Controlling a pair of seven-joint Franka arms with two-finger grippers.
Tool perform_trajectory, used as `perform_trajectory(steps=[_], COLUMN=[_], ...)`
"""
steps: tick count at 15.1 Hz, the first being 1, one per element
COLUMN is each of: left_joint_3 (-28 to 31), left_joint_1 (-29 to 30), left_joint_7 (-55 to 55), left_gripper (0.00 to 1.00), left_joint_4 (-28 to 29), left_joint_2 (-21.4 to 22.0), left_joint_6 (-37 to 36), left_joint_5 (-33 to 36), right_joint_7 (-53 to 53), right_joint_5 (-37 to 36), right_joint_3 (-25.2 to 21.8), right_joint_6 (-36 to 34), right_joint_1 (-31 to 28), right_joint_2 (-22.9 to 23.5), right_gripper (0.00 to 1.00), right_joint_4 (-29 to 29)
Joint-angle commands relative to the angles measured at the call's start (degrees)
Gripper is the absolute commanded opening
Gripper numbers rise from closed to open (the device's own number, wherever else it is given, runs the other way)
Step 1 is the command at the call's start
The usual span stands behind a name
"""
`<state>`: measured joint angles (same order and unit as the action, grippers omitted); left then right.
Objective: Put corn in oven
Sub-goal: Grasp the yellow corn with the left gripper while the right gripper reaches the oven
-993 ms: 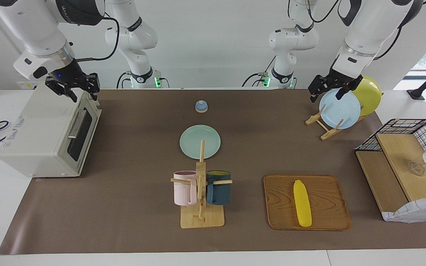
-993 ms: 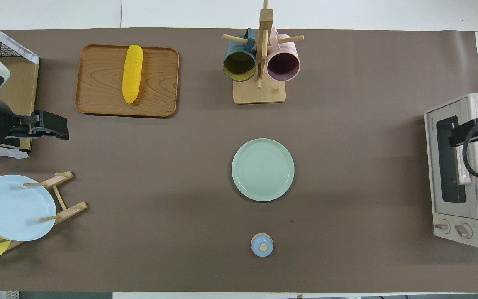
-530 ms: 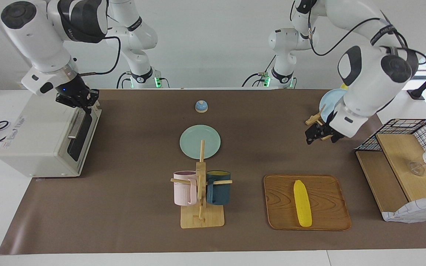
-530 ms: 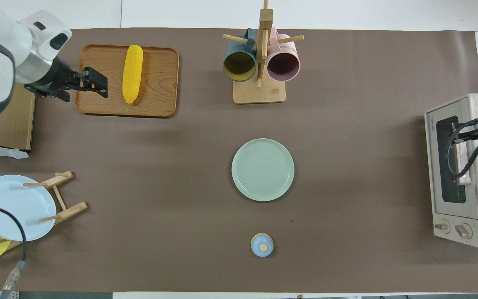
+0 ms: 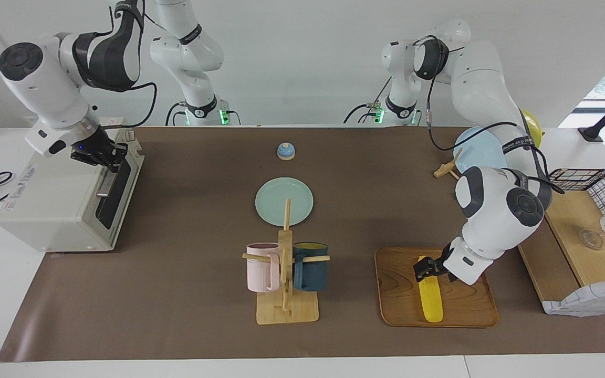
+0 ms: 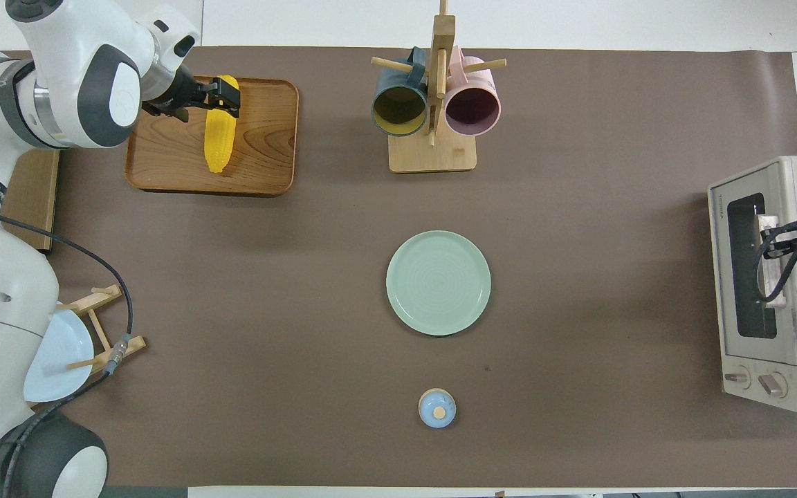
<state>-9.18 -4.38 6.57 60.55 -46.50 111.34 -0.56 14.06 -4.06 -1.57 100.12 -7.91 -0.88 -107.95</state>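
Since a second ago the left end effector [image 5: 424,265] has swung from the plate rack down to the wooden tray [image 5: 397,294], and it now sits over the thick end of the corn [image 5: 431,302], the end farther from the robots; the right end effector [image 5: 104,152] has dropped from above the oven [image 5: 61,194] to the top edge of its door, by the bar handle [image 5: 107,181]. Whether either set of fingers is open or closed cannot be made out, and nothing is visibly lifted, so the left one appears to hold nothing yet. The corn lies flat along the tray, toward the left arm's end of the surface, well apart from the oven at the right arm's end, whose dark glass door looks shut. The step in hand is judged to be the grasp on the cob together with the opening of the door. To do it well, the fingers should straddle the cob across its width, closer to its middle than to the rounded end, so that it neither pivots nor rolls on the smooth wood. The door should be fully down before the cob is carried across, passing clear of the mug rack [image 5: 285,273] and the green plate [image 5: 284,201].
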Motion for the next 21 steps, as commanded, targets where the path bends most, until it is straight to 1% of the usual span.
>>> perform_trajectory(steps=[1,4,6,13,17,18,19,21], left_joint_3=[0.57,0.39,0.39,0.48,0.48,0.48,0.48,0.48], left_joint_1=[-1.07,-1.77,-2.13,-2.39,-2.39,-2.39,-2.48,-2.92], left_joint_7=[-1.99,-2.88,-2.87,-2.87,-2.87,-2.79,-2.79,-2.7], left_gripper=[1.0,1.0,1.0,1.0,1.0,0.91,0.85,0.77], left_joint_4=[-2.8,-2.72,-2.46,-1.67,-0.53,-0.52,-0.43,0.0], left_joint_2=[-3.5,-3.95,-4.21,-5.0,-5.0,-5.0,-5.0,-4.92], left_joint_6=[1.42,2.74,3.62,5.03,6.08,6.43,6.52,6.96], left_joint_5=[3.89,5.57,5.57,6.27,7.24,7.24,7.33,7.42], right_joint_7=[1.14,2.89,4.3,6.07,5.72,5.63,5.37,5.19], right_joint_5=[-1.64,-2.97,-3.14,-3.58,-3.14,-2.79,-2.7,-2.61], right_joint_3=[0.43,0.43,0.43,0.52,0.69,0.69,0.69,0.69], right_joint_6=[3.06,4.03,4.82,6.66,10.17,11.23,11.94,13.78], right_joint_1=[-0.62,-0.7,-1.66,-1.67,-0.79,-0.1,0.69,1.92], right_joint_2=[-1.4,-1.31,-1.23,-1.31,-1.4,-1.4,-1.31,-0.79], right_gripper=[0.0,0.0,0.0,0.0,0.0,0.0,0.0,0.0], right_joint_4=[-3.75,-4.37,-4.81,-7.8,-10.87,-11.31,-11.66,-12.45])
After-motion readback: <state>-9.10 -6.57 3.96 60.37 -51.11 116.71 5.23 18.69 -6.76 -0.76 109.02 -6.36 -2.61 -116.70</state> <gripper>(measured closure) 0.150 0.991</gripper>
